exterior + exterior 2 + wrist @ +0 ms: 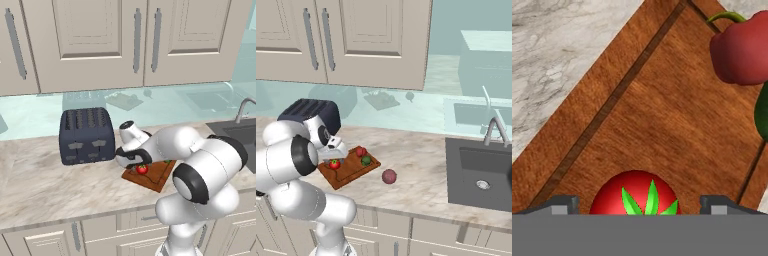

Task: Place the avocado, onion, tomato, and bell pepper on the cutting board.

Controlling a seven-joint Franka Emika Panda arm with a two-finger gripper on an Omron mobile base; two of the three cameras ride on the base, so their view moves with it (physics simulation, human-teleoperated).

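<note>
The gripper (639,202) hangs low over the cutting board (662,125), and its two finger tips stand wide apart, one on each side of the tomato (634,192). From the hand view the tomato sits on the wood with its green star up, and a free gap shows between it and each tip, so I judge it as let go, not gripped.

On the same board, in the right base view, lie the bell pepper (360,151) and the avocado (366,161), both toward the far right part of the board, near each other. The tomato (334,164) is on the left part, well apart from them.

The onion (389,176) is the one thing not on the board. It rests on the counter (421,170), off the board's right side and a little nearer to the front edge, between the board and the sink (481,175).

So the coming move turns on this: the onion lies to the right of the gripper, across the board. It is a round ball, so no long axis matters for the grasp. The hand probably must rise first, to pass clear over the pepper and avocado.
</note>
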